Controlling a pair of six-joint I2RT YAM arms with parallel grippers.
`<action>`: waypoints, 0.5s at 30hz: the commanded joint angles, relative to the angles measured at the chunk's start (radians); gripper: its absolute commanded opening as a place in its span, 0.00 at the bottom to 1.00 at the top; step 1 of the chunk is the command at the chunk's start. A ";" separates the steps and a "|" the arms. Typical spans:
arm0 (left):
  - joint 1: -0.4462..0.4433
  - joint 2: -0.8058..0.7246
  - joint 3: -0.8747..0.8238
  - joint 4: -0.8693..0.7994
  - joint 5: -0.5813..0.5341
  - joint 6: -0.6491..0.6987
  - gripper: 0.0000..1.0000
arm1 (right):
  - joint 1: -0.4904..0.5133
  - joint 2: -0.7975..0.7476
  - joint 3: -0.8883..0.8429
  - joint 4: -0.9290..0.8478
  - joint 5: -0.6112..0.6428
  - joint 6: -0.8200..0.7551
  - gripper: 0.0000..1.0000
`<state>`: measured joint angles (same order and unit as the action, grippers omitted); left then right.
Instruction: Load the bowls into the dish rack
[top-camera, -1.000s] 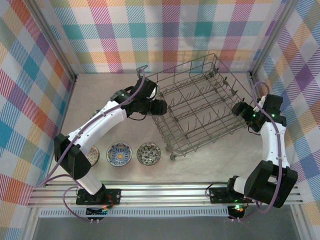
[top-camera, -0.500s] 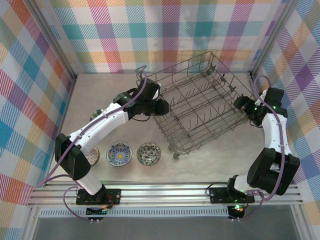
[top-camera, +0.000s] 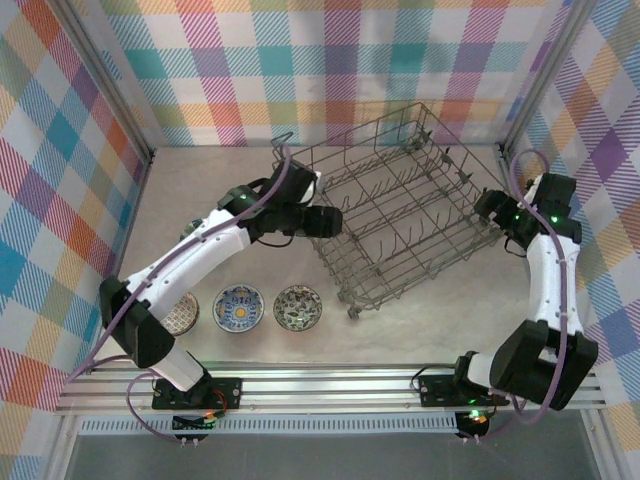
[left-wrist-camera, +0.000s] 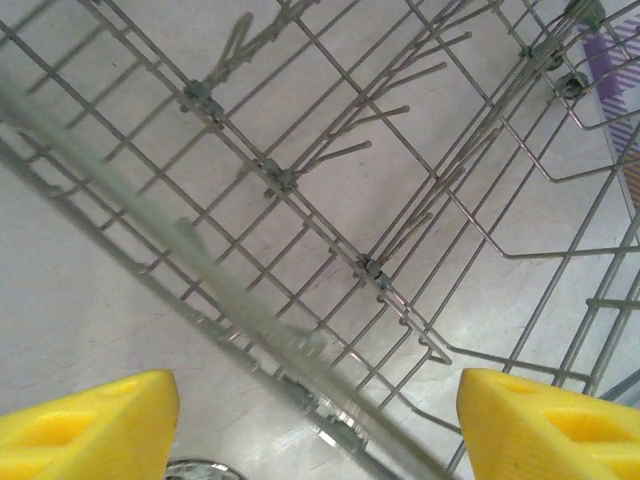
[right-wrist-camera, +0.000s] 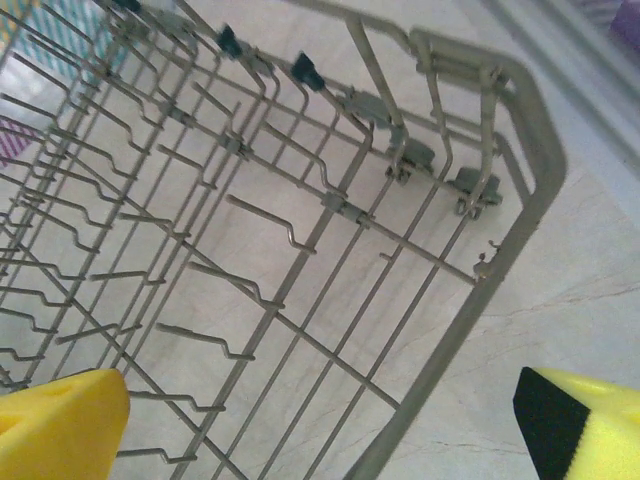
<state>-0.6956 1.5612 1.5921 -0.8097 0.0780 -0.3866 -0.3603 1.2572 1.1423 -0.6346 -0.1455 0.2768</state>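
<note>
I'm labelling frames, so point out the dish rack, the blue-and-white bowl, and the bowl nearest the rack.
dish rack (top-camera: 400, 200): top view, middle of its wire floor.
blue-and-white bowl (top-camera: 239, 307): top view, centre of its inside.
bowl nearest the rack (top-camera: 297, 306): top view, centre of its inside.

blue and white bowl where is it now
Top view, near left: the blue and white bowl sits between the tan bowl and the grey bowl.
</note>
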 joint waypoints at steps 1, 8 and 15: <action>0.055 -0.089 0.028 -0.086 -0.005 0.057 0.74 | -0.003 -0.052 -0.020 -0.036 0.011 -0.019 0.99; 0.167 -0.239 -0.127 -0.234 0.049 0.124 0.69 | -0.002 -0.128 -0.079 -0.031 -0.008 -0.008 0.99; 0.201 -0.228 -0.342 -0.222 0.099 0.197 0.61 | 0.010 -0.144 -0.080 -0.033 -0.060 0.002 0.99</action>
<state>-0.5007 1.3014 1.3117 -1.0153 0.1165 -0.2413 -0.3580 1.1355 1.0588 -0.6563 -0.1699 0.2760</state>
